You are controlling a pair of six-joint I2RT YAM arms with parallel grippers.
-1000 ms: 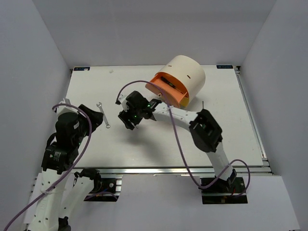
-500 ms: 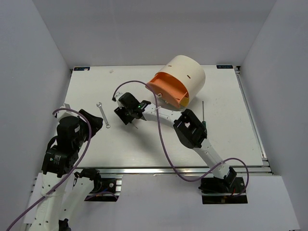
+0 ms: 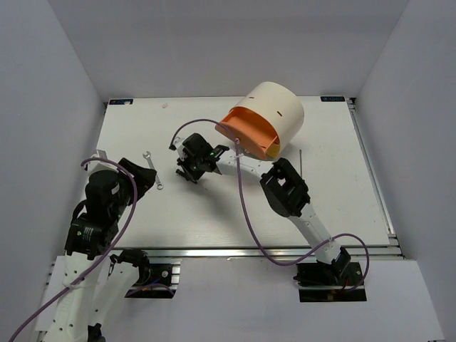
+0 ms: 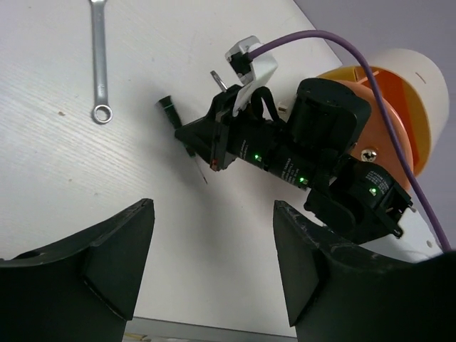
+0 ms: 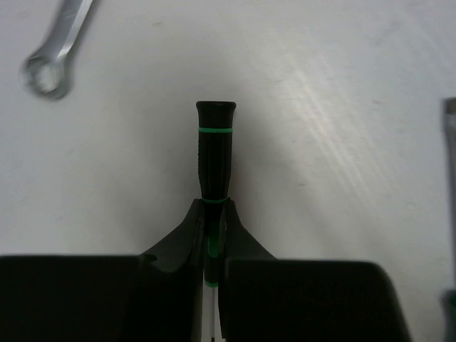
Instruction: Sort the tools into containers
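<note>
My right gripper point(image 5: 214, 208) is shut on a dark green-handled screwdriver point(image 5: 215, 146) lying on the white table; the handle sticks out past the fingertips. From above, that gripper point(image 3: 191, 169) sits left of the cream drum cabinet point(image 3: 278, 107), whose orange drawer point(image 3: 249, 130) stands pulled out. The silver wrench point(image 3: 152, 171) lies flat between the two grippers and also shows in both wrist views: wrench point(image 4: 100, 63), wrench point(image 5: 55, 51). My left gripper point(image 4: 214, 249) is open over bare table, just left of the wrench.
A thin metal shaft of another screwdriver point(image 3: 300, 158) lies right of the right arm's elbow. The cabinet point(image 4: 420, 64) and its orange drawer point(image 4: 399, 107) stand behind the right wrist. The purple cable point(image 3: 242, 192) loops over the table's middle.
The right gripper's jaws have closed on the screwdriver's handle. Its wrist shifted slightly left, then back. The left arm edged a little toward the wrench.
</note>
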